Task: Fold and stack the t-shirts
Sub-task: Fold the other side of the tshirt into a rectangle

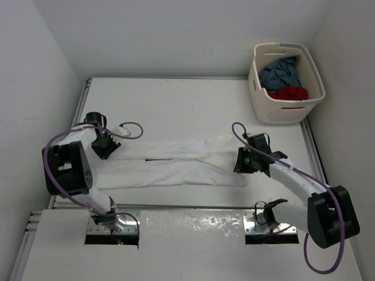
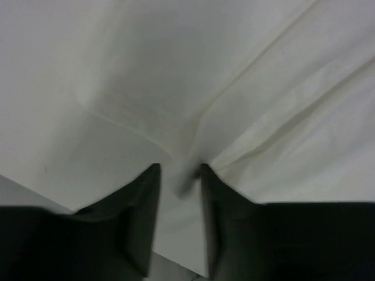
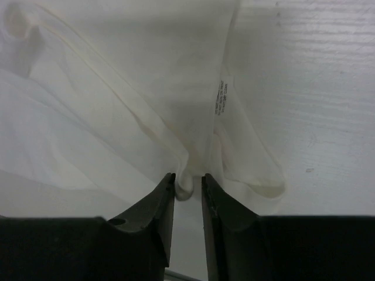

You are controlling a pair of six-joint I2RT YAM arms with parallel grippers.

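A white t-shirt (image 1: 176,161) lies stretched into a long band across the table, folded lengthwise. My left gripper (image 1: 111,149) is at its left end and my right gripper (image 1: 239,161) at its right end. In the left wrist view the gripper (image 2: 180,172) has its jaws slightly apart, with loose white cloth (image 2: 176,88) lying between them. Seen from the right wrist, the gripper (image 3: 188,178) also stands slightly open; a small fold of the shirt (image 3: 117,105) sits between the fingertips and is not pinched. A blue-grey t-shirt (image 1: 280,71) and a red t-shirt (image 1: 288,93) lie in the basket.
The cream laundry basket (image 1: 255,73) stands at the back right corner of the table, against the right wall. Walls close in the table on the left, back and right. A printed label (image 3: 221,96) shows through the white cloth.
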